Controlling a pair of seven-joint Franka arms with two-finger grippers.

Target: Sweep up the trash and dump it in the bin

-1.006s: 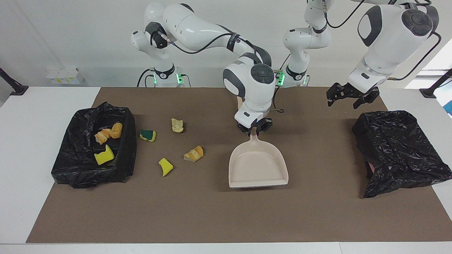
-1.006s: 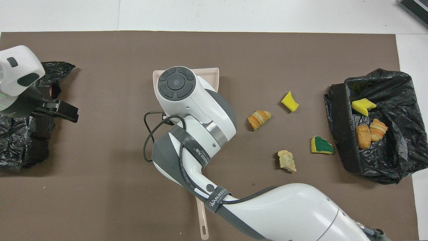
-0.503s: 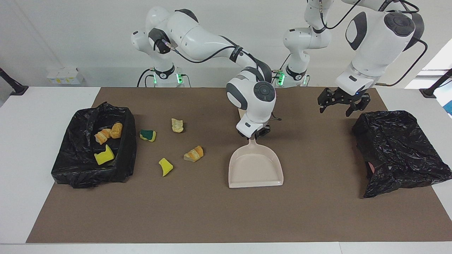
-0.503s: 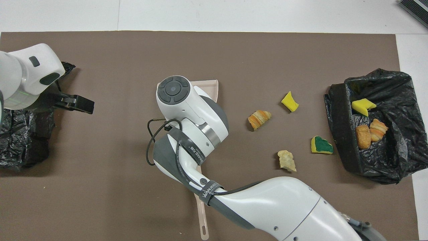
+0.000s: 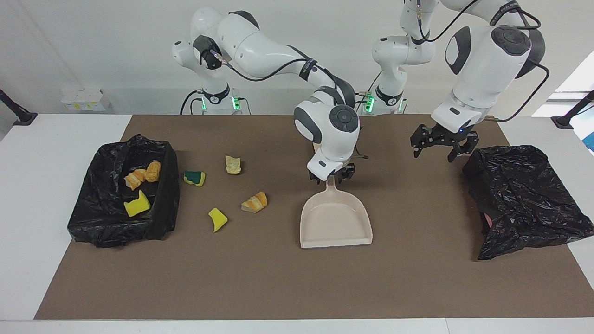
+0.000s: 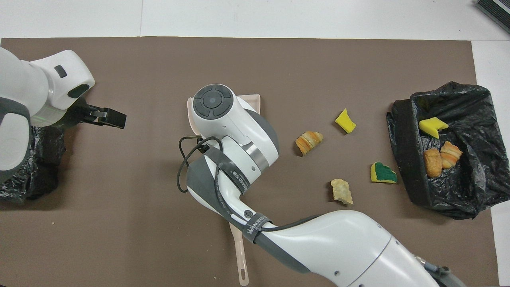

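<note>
Since a second ago, left arm has swung inward from the covered bag toward mid-surface; right pincer's fingers have parted at the dustpan handle, and the pan has settled flat.

Surface (image 5: 278, 287): brown mat on white top.

Black-lined bin (image 5: 93, 218) at the right arm's end; crumpled black bag (image 5: 524, 195) at the left arm's end.

Right arm reaches mid-mat. Right pincer (image 5: 332, 177) sits at the top of the dustpan (image 5: 336, 222) handle, fingers well apart either side of it; contact cannot be told. Pan lies on the mat, mouth away from the robots.

Left pincer (image 5: 438, 149) hangs over bare mat beside the black bag, fingers spread wide, holding nothing.

Trash: four pieces loose on the mat between dustpan and bin, all well apart from both pincers: striped bread chunk (image 5: 255, 202) closest to the pan, yellow sponge (image 5: 217, 219), pale chunk (image 5: 233, 165), green-topped sponge (image 5: 194, 177) just beside the bin. Inside the bin: bread pieces (image 5: 143, 174) and yellow sponge scrap (image 5: 137, 205).

Beige dustpan handle (image 6: 240, 263) shows below the right arm in the overhead view.
</note>
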